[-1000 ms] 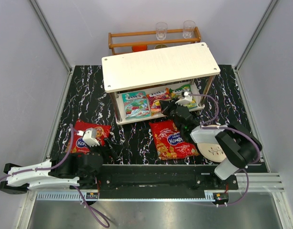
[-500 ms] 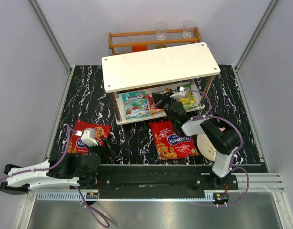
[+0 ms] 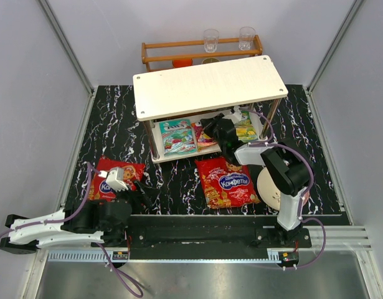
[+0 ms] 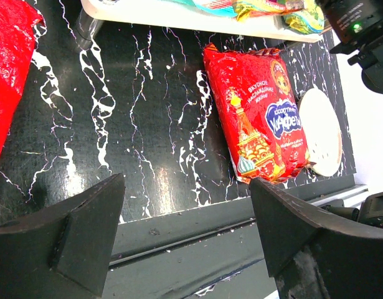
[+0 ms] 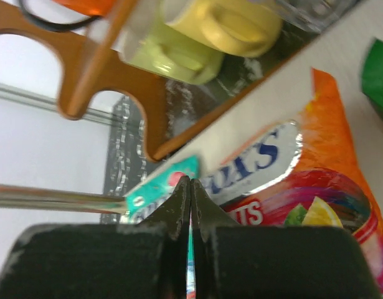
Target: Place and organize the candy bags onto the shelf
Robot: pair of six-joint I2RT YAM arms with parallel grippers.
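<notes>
The white two-tier shelf (image 3: 210,87) stands at the back middle. On its lower tier lie the teal bag (image 3: 175,137), the red-orange bag (image 3: 202,135) and the green-yellow bag (image 3: 246,128). My right gripper (image 3: 210,126) reaches under the top board, shut, its tips (image 5: 190,182) over the edge where the teal bag (image 5: 160,187) meets the red-orange bag (image 5: 316,187). One large red bag (image 3: 227,182) lies on the table in front of the shelf, and also shows in the left wrist view (image 4: 263,112). The other large red bag (image 3: 110,177) lies at the left. My left gripper (image 3: 141,193) is open and empty beside it.
A round pink-and-cream plate (image 3: 275,187) lies right of the middle red bag, partly under my right arm. A brown wooden rack (image 3: 203,51) with two glasses stands behind the shelf. Metal shelf posts (image 3: 147,140) stand at the corners. Grey walls enclose the table.
My right gripper has moved left and deeper under the shelf's top board, over the red-orange bag towards the teal bag. The left arm has barely moved.
</notes>
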